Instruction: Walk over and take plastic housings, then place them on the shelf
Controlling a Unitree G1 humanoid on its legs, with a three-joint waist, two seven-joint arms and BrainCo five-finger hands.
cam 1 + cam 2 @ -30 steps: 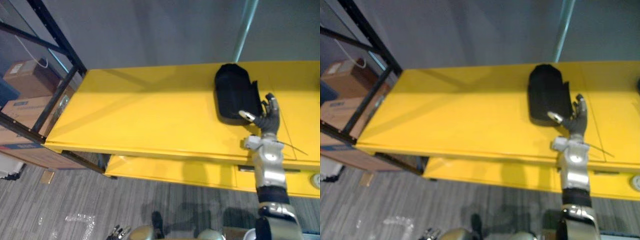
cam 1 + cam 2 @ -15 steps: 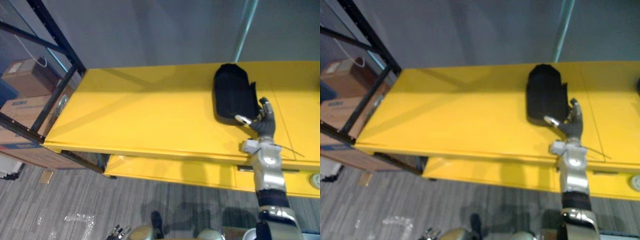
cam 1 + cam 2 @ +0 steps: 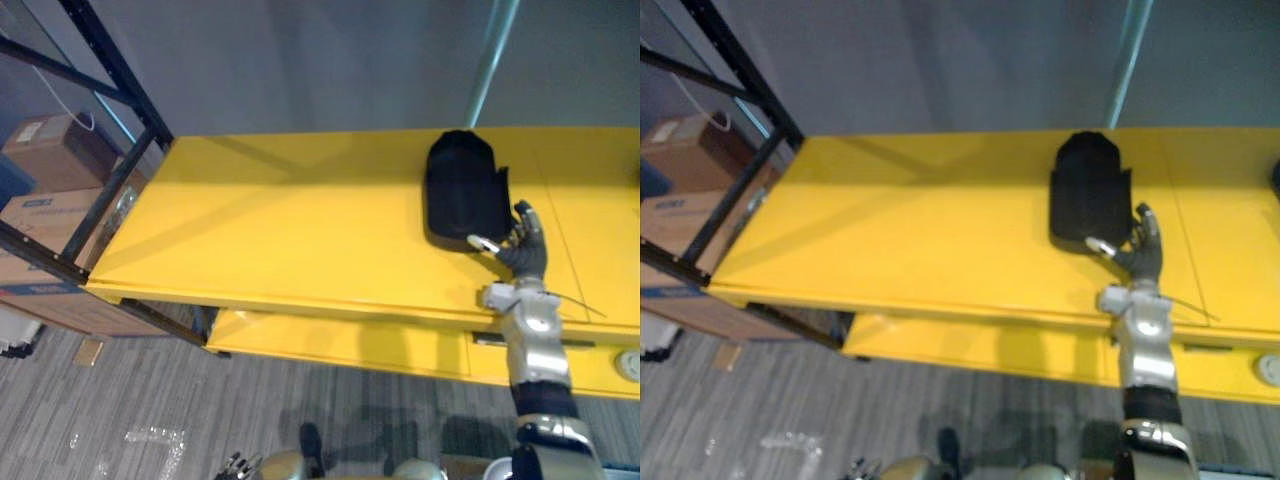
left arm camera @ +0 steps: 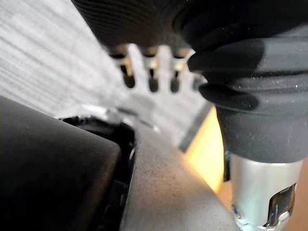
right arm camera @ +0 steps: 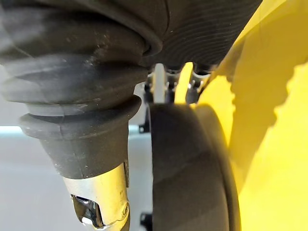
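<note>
1. The black plastic housing (image 3: pixel 462 195) is lying flat on the yellow tabletop (image 3: pixel 280 230), toward its right part.
2. The right robot hand (image 3: pixel 522 250) is reaching over the tabletop's near edge, fully open, its thumb touching the housing's near right corner and its fingers (image 3: pixel 526 216) standing loosely spread just beside the right side, not clamping it.
3. The left robot hand (image 4: pixel 153 72) is hanging low over the grey floor (image 3: pixel 150 400), fingers relaxed, holding nothing.
4. A black shelf frame (image 3: pixel 110 70) is standing at the tabletop's left end.

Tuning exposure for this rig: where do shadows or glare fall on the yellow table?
Left eye view: a darker band crosses the far left corner of the yellow table, no glare; right wrist view: shadow patches on the yellow beside the black housing.
</note>
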